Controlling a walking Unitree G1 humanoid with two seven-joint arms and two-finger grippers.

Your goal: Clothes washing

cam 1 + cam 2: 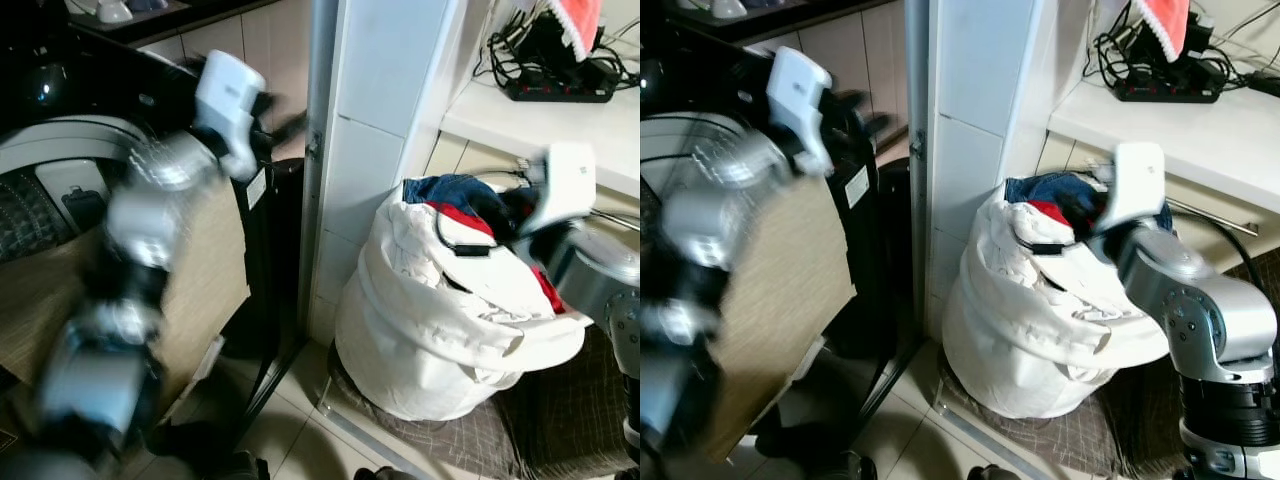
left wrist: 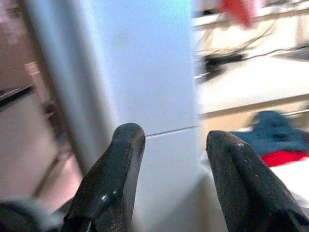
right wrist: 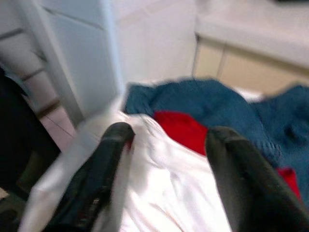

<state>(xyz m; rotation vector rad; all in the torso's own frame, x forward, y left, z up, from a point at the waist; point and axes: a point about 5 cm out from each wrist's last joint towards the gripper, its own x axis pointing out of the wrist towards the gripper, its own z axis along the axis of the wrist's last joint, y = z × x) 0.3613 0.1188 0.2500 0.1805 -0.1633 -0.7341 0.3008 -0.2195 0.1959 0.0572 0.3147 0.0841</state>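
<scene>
A white laundry bag point(image 1: 440, 340) stands on a low cloth-covered seat beside a white tiled pillar point(image 1: 375, 120). It is heaped with a white garment point(image 3: 164, 193), a red one point(image 3: 181, 128) and a blue one point(image 3: 227, 108). My right gripper point(image 3: 169, 133) hovers open just over the white and red clothes, with nothing between its fingers. My left arm is raised and blurred in front of the washing machine point(image 1: 50, 190). Its gripper point(image 2: 176, 137) is open and empty, pointing at the pillar.
A white counter point(image 1: 560, 115) at the right carries a black power strip point(image 1: 560, 90) with tangled cables, and a red cloth point(image 1: 575, 20) hangs above it. A grey cloth point(image 1: 480, 440) lies under the bag. A dark cabinet point(image 1: 270, 250) stands between the machine and the pillar.
</scene>
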